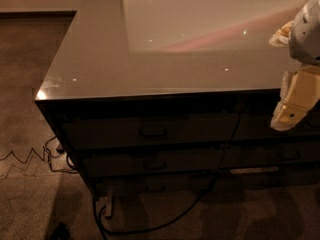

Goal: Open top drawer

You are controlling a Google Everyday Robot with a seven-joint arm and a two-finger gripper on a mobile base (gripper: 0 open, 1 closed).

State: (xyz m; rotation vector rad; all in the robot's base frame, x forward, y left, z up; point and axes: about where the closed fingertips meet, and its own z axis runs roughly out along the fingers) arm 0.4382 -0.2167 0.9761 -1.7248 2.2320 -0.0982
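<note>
The top drawer [150, 131] is the upper dark glossy front under the counter edge, shut, with a small loop handle [153, 131] at its centre. Two slimmer dark drawer fronts [152, 163] lie below it. My gripper [292, 106] is at the right edge of the view, cream-coloured, hanging in front of the counter's edge, well to the right of the handle and a little above it. It touches nothing that I can see.
A glossy grey counter top [100, 59] spans the view. More drawer fronts [280, 154] continue on the right. A black cable [165, 219] runs across the speckled floor below, with a plug block [107, 206] and wires [50, 156] at the left.
</note>
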